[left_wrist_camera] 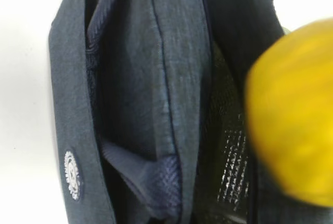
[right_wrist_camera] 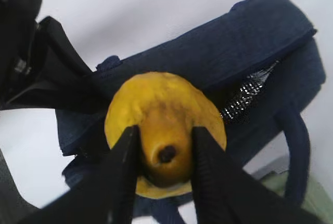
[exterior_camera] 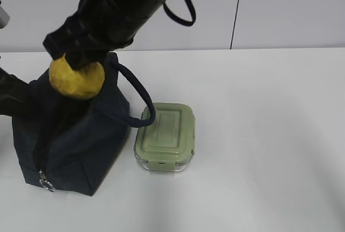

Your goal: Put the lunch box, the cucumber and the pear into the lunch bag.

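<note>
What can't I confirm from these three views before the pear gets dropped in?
- Cucumber: in no view; the lunch bag interior is dark in the left wrist view, blocked by the blurred pear.
- Left hand: not in its own view; in the exterior view, cut off at the left edge.
- Lunch box contents: lid covers them.
- Bag opening width: right hand and pear cover it.

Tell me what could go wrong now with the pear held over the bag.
The right gripper pinches only the neck of the pear, so it might slip early. The opening of the lunch bag looks narrow, so the pear may catch on the fabric edge. The lunch box sits close and could get bumped.
</note>
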Controlling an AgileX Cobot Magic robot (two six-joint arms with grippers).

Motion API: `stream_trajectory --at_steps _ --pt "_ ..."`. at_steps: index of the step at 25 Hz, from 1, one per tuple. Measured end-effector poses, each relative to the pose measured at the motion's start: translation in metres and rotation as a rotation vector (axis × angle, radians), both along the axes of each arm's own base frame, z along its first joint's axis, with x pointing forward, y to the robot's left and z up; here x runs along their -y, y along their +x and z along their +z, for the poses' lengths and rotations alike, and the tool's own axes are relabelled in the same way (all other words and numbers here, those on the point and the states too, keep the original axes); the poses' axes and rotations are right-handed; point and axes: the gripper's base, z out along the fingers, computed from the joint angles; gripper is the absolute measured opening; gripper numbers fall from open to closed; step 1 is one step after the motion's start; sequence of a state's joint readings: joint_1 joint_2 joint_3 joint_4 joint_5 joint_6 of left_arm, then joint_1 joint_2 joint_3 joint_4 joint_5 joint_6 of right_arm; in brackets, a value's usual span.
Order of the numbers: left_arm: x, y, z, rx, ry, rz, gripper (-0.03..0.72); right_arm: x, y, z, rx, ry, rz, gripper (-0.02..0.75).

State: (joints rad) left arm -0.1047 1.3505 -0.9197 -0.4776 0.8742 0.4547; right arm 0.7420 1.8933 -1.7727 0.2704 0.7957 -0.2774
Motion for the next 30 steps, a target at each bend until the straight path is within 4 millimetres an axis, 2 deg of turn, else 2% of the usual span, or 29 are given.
stream_trajectory --at_steps 3,6,11,15,18,20,22,25,28,30 --pt "0.000 0.000 0.000 0.000 0.000 0.000 0.002 -0.008 0.007 -0.023 -0.027 -0.032 0.007 0.227" --pt "0.000 0.000 0.000 0.000 0.000 0.000 0.002 -0.012 0.010 -0.034 -0.040 -0.043 0.032 0.290" --pt "0.000 0.000 0.000 0.000 0.000 0.000 0.002 -0.016 0.008 -0.034 -0.029 -0.019 0.095 0.544" --pt "0.000 0.000 0.000 -0.002 0.001 -0.001 0.002 -0.006 0.013 -0.028 -0.053 -0.010 0.041 0.580" --pt "0.000 0.000 0.000 -0.002 0.002 -0.002 0.002 0.026 0.029 -0.023 -0.137 -0.008 -0.099 0.575" --pt "0.000 0.000 0.000 -0.002 0.004 -0.003 0.002 0.054 0.040 -0.032 -0.203 -0.020 -0.199 0.573" --pt "0.000 0.000 0.000 -0.002 0.006 -0.003 0.002 0.080 0.047 -0.051 -0.278 -0.050 -0.286 0.571" --pt "0.000 0.000 0.000 -0.002 0.006 -0.004 0.002 0.115 0.046 -0.081 -0.402 -0.067 -0.382 0.571" --pt "0.000 0.000 0.000 -0.002 0.006 -0.004 0.002 0.140 0.043 -0.107 -0.510 -0.028 -0.451 0.571" --pt "0.000 0.000 0.000 -0.002 0.008 -0.004 0.002 0.148 0.041 -0.120 -0.568 0.049 -0.470 0.571"
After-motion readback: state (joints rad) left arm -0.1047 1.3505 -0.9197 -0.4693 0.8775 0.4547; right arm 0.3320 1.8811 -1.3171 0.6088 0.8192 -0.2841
